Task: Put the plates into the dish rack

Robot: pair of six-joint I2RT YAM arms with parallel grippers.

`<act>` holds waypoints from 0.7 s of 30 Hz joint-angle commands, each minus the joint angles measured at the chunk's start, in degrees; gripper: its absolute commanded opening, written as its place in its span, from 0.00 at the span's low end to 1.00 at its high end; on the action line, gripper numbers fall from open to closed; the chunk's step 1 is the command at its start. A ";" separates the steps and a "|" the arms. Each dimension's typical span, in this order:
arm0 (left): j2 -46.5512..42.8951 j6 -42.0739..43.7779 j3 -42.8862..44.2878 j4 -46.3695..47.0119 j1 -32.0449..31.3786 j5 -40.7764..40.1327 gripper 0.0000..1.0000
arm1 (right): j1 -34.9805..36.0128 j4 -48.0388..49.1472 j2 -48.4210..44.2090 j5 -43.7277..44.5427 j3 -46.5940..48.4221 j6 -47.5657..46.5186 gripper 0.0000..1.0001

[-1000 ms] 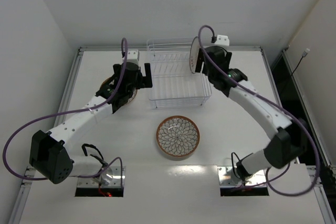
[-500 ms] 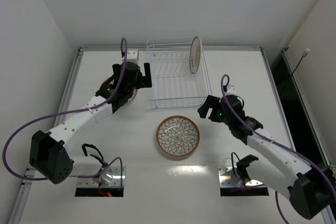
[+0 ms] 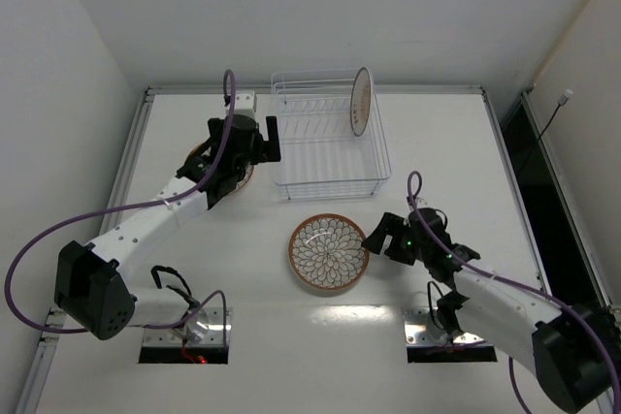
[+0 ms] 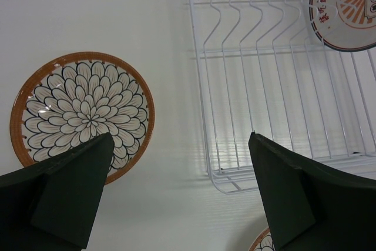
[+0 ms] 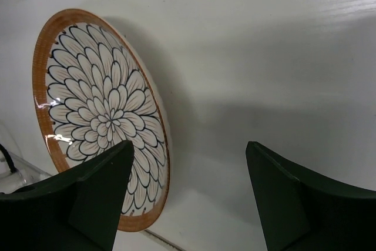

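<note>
**A:** Which way does the petal plate (image 3: 329, 252) lie from the right gripper (image 3: 376, 236)?

**B:** Just to its left. The plate lies flat and face up on the table (image 3: 446, 143), on the near side of the dish rack (image 3: 325, 147). The claw is low beside the plate's right rim.

**A:** Is the claw holding anything?

**B:** No. Its jaws stand well apart and empty. In the wrist view one finger overlaps the rim and the other is over bare table. I cannot tell if the finger touches the rim.

**A:** So what does the pick turn on?

**B:** On that right edge, I'd say. A round plate has no long axis, so the nearest arc of rim has to end up between the jaws.

**A:** And the left gripper (image 4: 181, 139)?

**B:** It is fully spread and holds nothing. It hovers far left, over a second petal plate (image 4: 82, 113) just left of the rack. The right arm is clearly the nearer one to the middle plate.

**A:** Is anything loaded?

**B:** One orange-rayed plate (image 3: 361, 101) stands on edge at the rack's far right corner.
</note>
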 commanded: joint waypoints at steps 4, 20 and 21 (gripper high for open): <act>-1.11 -0.79 1.77 1.19 -0.30 -0.56 1.00 | 0.35 7.53 1.84 -1.59 0.20 2.73 0.68; -1.11 -0.79 1.77 1.19 -0.30 -1.09 1.00 | 1.49 23.80 18.62 -9.75 -1.91 6.33 0.40; -1.11 -0.79 1.77 1.19 -0.30 -1.09 1.00 | 1.49 24.49 18.63 -9.76 -1.91 6.33 0.34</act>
